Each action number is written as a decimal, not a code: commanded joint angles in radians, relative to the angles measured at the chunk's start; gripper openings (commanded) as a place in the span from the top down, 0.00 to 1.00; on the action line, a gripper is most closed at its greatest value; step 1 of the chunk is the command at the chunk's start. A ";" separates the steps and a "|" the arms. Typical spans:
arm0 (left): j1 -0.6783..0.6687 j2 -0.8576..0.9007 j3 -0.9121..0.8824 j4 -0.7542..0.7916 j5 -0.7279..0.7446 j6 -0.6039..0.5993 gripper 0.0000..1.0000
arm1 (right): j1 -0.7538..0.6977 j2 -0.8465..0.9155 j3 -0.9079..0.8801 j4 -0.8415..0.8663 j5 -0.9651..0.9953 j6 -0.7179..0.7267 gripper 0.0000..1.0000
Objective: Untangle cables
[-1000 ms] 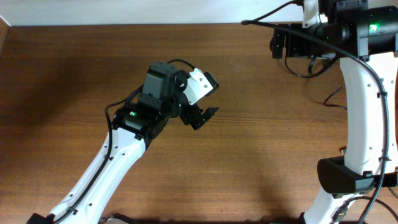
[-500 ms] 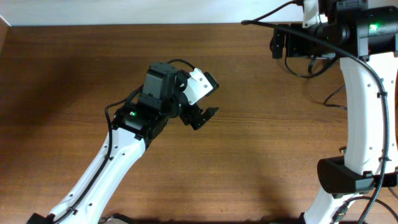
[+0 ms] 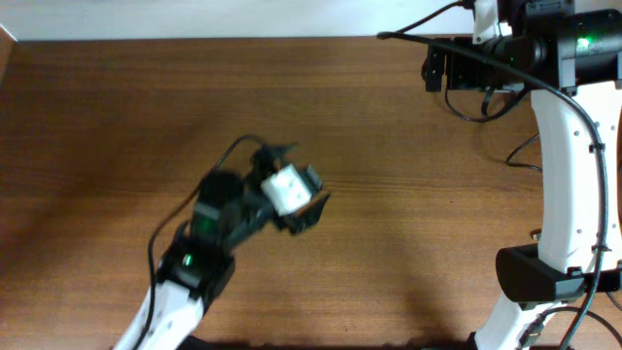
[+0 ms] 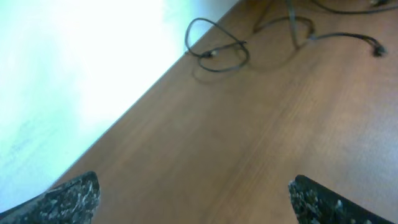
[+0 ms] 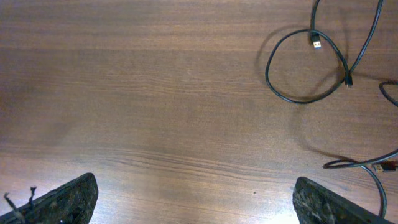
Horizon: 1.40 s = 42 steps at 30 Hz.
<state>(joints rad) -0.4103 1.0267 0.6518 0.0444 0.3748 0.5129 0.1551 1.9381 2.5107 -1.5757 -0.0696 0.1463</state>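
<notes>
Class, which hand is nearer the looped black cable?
Right. The right hand is high above the looped cable; the left hand sits well away from it.

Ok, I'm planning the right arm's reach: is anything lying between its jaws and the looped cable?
Nothing visible does. In the right wrist view, only bare wooden table lies between the right gripper, jaws open, and the looped cable ahead to the right. A second cable lies at the lower right, near one finger, beside that path.

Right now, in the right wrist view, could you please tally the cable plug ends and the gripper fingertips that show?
Cable plug ends: 3
Right gripper fingertips: 2
Total: 5
</notes>
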 commanded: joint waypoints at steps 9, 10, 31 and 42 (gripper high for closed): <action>0.036 -0.473 -0.432 0.127 -0.031 -0.044 0.01 | 0.002 -0.023 0.008 0.000 0.002 -0.008 0.01; 0.052 -0.495 -0.452 0.127 -0.031 -0.078 0.01 | 0.002 -0.023 0.008 0.000 0.002 -0.008 0.01; 0.220 -0.935 -0.643 -0.063 -0.144 -0.374 0.01 | 0.002 -0.023 0.008 0.000 0.002 -0.008 0.01; 0.330 -1.022 -0.644 -0.113 -0.208 -0.475 0.01 | 0.002 -0.023 0.008 0.000 0.002 -0.008 0.01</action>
<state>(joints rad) -0.1116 0.0147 0.0128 -0.0612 0.1894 0.0746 0.1551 1.9366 2.5107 -1.5753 -0.0700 0.1459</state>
